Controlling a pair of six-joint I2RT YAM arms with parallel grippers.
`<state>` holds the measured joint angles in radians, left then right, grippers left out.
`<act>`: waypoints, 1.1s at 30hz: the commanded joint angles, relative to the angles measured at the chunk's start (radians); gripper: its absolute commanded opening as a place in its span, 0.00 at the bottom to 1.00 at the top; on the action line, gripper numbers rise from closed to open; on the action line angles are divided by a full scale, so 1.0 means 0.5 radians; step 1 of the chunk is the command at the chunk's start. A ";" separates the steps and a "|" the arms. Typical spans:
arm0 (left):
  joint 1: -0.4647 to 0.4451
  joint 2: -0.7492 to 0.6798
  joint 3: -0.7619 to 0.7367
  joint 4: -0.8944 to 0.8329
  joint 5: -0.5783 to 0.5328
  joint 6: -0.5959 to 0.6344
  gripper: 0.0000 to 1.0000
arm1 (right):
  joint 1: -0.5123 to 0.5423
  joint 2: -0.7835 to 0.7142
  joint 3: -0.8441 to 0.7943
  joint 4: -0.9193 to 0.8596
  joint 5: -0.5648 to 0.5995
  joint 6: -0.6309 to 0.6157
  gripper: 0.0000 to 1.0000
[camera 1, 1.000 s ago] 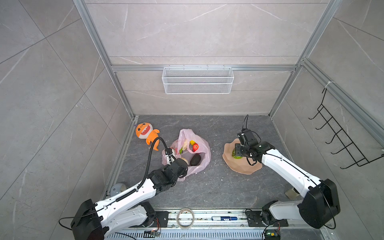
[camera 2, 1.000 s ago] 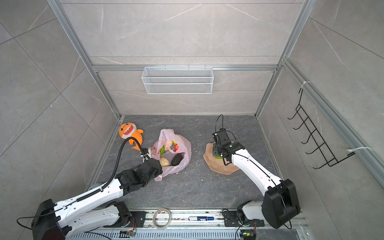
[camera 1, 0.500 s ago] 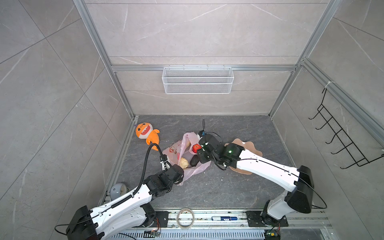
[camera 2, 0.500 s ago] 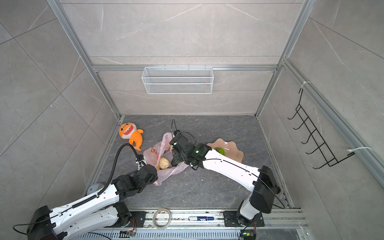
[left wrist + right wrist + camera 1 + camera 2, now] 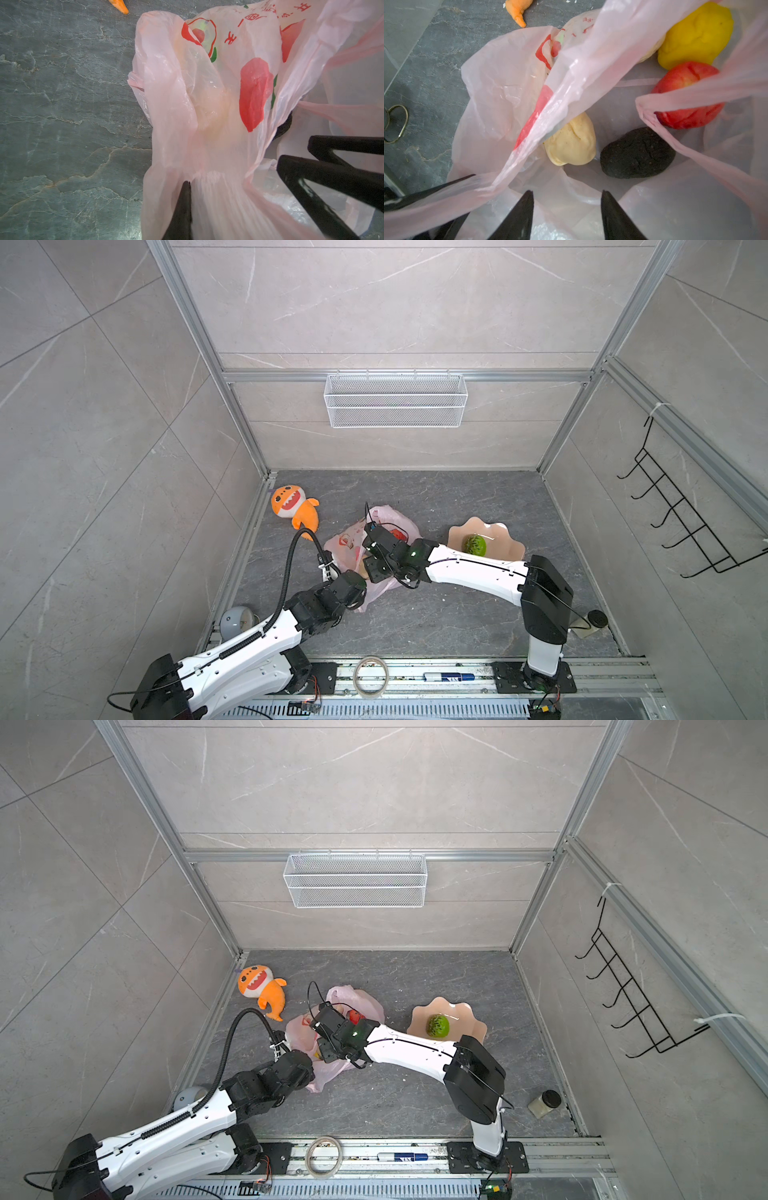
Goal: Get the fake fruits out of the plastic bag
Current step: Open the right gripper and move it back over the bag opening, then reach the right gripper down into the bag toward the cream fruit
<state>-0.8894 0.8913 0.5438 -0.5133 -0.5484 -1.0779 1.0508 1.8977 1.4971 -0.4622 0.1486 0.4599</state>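
1. The plastic bag [image 5: 345, 545] lies on the grey bench [image 5: 457, 614], just left of centre in the lower half of both top views. Its mouth is open.
2. Left pincer [image 5: 188, 184]: pressed together, pinching a gathered fold of the bag at the bag's lower edge in both top views.
3. Right pincer [image 5: 566, 196]: spread, with nothing between its fingers, positioned inside the bag's mouth.
4. The right wrist view shows 5 fruits inside the bag. A cream piece [image 5: 571, 143] lies just beside a dark avocado [image 5: 637, 153]. Past them, a red apple [image 5: 689, 95] lies just beside a yellow lemon [image 5: 695, 35]. 1 bag handle crosses in front of the apple.
5. 1 green bumpy ball [image 5: 475, 544] lies in the peach bowl [image 5: 503, 541], right of the bag.
6. An orange plush shark [image 5: 291, 506] lies to the bag's upper left, clear of it.
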 commanded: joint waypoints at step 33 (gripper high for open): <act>0.006 -0.043 -0.013 -0.062 -0.140 -0.116 0.00 | -0.079 0.454 0.134 0.305 -0.142 -0.126 0.73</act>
<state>-0.8894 0.8730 0.5289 -0.5484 -0.6006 -1.1301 1.0164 2.1006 1.5318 -0.3294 0.0891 0.4026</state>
